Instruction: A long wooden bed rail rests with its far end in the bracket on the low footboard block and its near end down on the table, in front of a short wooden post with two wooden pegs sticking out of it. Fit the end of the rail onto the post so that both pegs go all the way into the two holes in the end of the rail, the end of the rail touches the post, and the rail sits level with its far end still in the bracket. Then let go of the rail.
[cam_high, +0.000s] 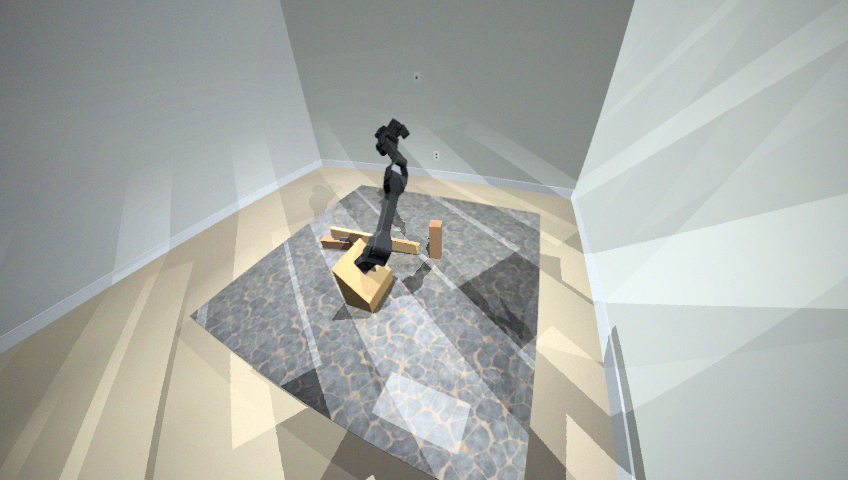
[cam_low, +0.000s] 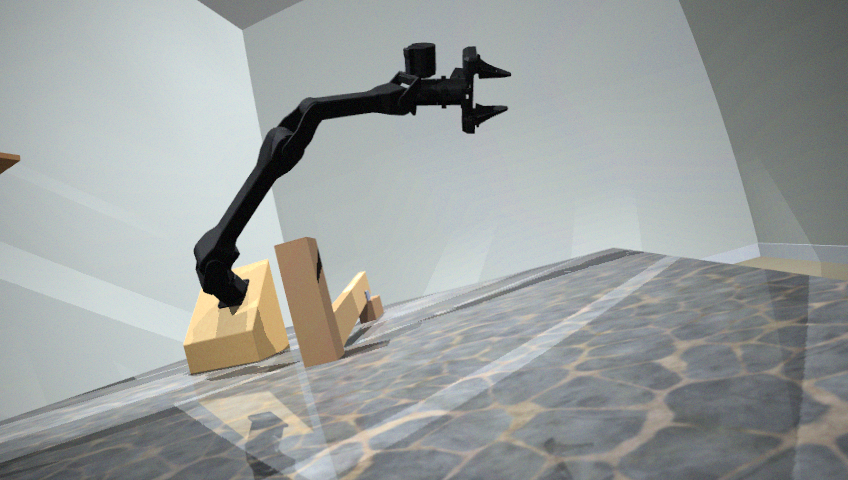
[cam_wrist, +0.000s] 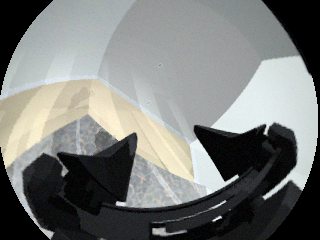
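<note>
A: Top view?
B: Rail (cam_high: 408, 246) (cam_low: 351, 300) lies left of the post (cam_high: 435, 239) (cam_low: 309, 302), near end apart.
A: Exterior?
B: Tool (cam_low: 508, 91) (cam_wrist: 166, 131) hangs above the post, wide open, empty.
A: Wrist?
B: No rail; descend squarely, straddling it beside the post.

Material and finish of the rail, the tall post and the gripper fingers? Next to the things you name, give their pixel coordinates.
Rail (cam_high: 408, 245) (cam_low: 352, 298): likely wood, pale yellow, matte. Post (cam_high: 435, 239) (cam_low: 309, 303): probably wood, browner, no glare. Gripper fingers (cam_low: 492, 70): black, mostly matte; plastic or coated metal, can't tell.

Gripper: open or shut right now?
Open: the gripper's two fingers stand wide apart, with nothing between them.
</note>
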